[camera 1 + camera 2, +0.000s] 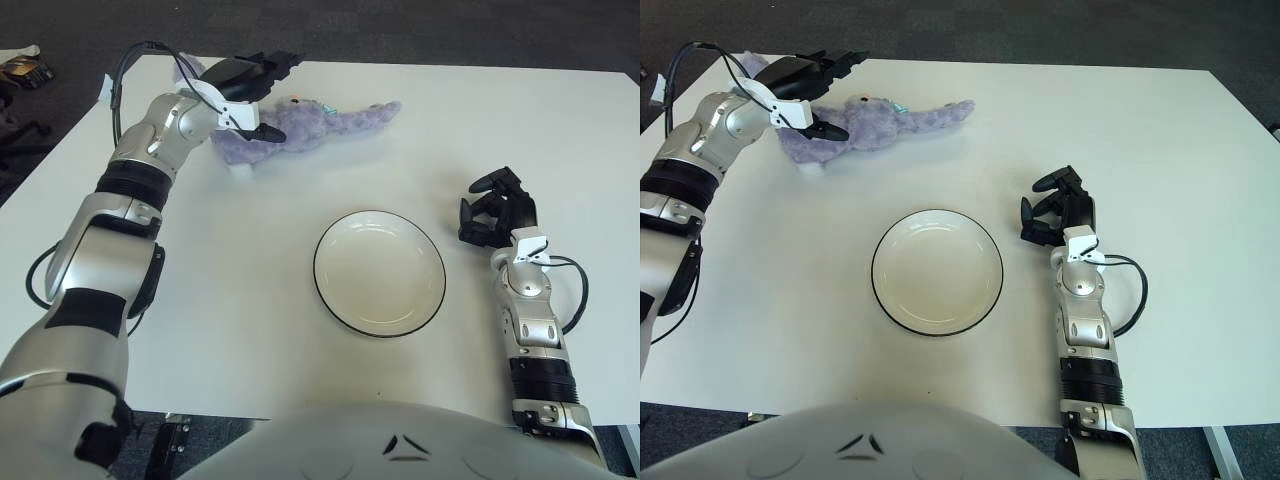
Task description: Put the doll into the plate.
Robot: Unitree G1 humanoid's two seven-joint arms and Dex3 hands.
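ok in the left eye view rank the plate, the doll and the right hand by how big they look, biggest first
1. doll, partly covered by the left hand, fingers open over it
2. plate, close to the doll in apparent size, so this order is unsure
3. right hand, clearly smallest, right of the plate

doll [310, 127]: fuzzy purple plush | plate [379, 272]: glossy, smooth, ceramic-looking | table [520, 130]: matt white, smooth | arms: brushed silver metal, black plastic
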